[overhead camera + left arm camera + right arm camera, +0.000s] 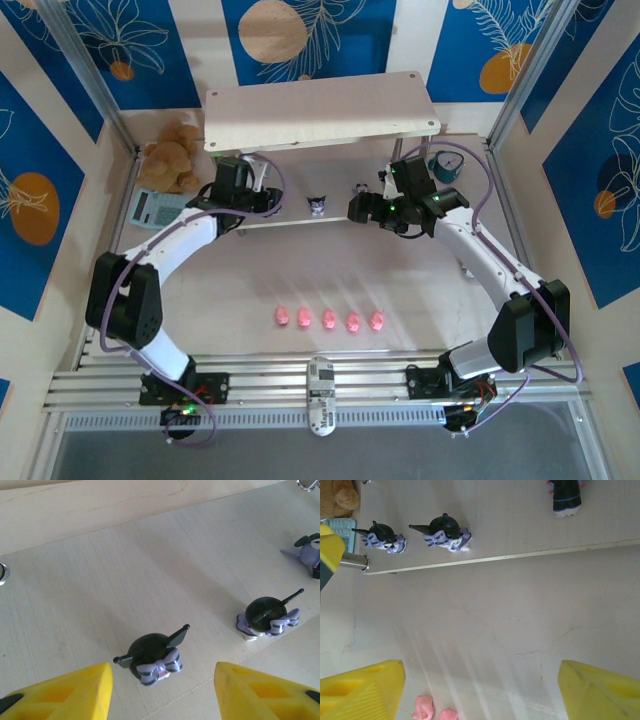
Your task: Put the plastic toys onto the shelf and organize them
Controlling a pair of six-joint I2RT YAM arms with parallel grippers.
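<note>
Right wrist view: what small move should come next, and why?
Probably move the right gripper forward over the shelf, to the dark figurine at the top right. Its jaws stand open and empty; two dark figurines already stand on the shelf and a third lies on its back, while five pigs lie on the table.

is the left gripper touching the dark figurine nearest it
Apart. In the left wrist view the left gripper is open, with bare shelf showing between each finger and the dark figurine.
</note>
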